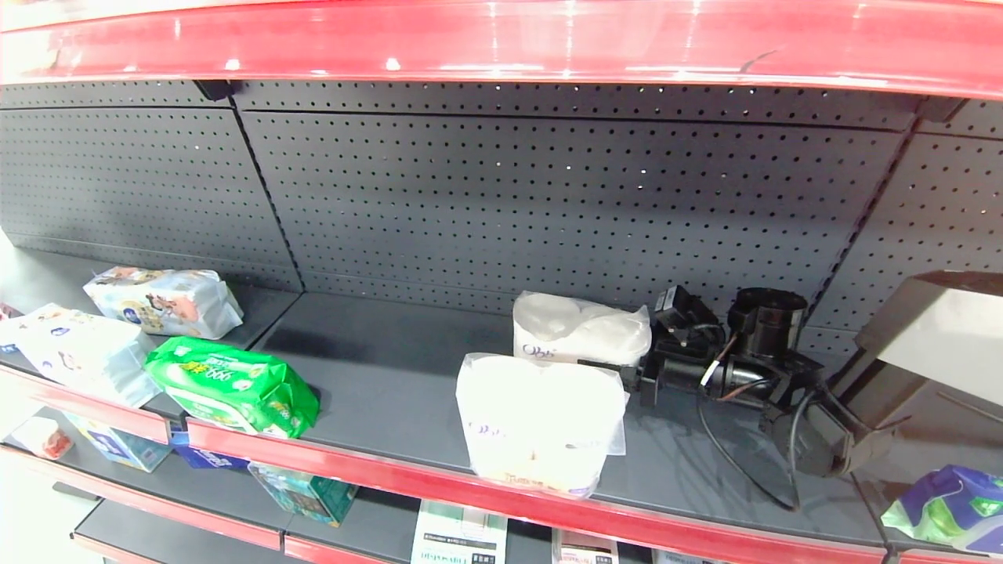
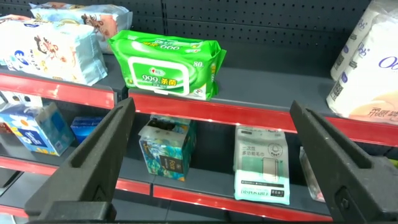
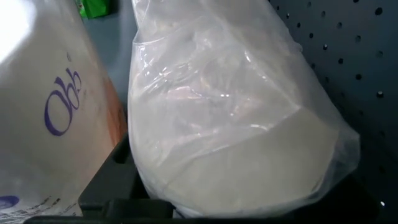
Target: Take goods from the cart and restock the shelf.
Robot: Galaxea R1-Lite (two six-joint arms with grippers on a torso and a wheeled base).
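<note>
Two white tissue packs stand mid-shelf: one at the red front lip point(image 1: 537, 423), one behind it near the pegboard point(image 1: 580, 329). My right gripper point(image 1: 619, 376) comes in from the right and is shut on the rear pack point(image 3: 230, 124), one finger point(image 3: 106, 186) in the gap between the packs. The front pack point(image 3: 43, 106) stands close beside it. My left gripper point(image 2: 211, 109) hangs open in front of the shelf, below the level of a green wipes pack point(image 2: 168, 62), and holds nothing.
The green wipes pack point(image 1: 235, 384) and two pale blue packs point(image 1: 164, 298) point(image 1: 86, 352) lie at shelf left. A purple-green pack point(image 1: 948, 501) sits at far right. The grey shelf board point(image 1: 392, 352) is bare between. A red shelf edge point(image 1: 501, 39) hangs overhead. Boxes point(image 2: 168, 146) stand below.
</note>
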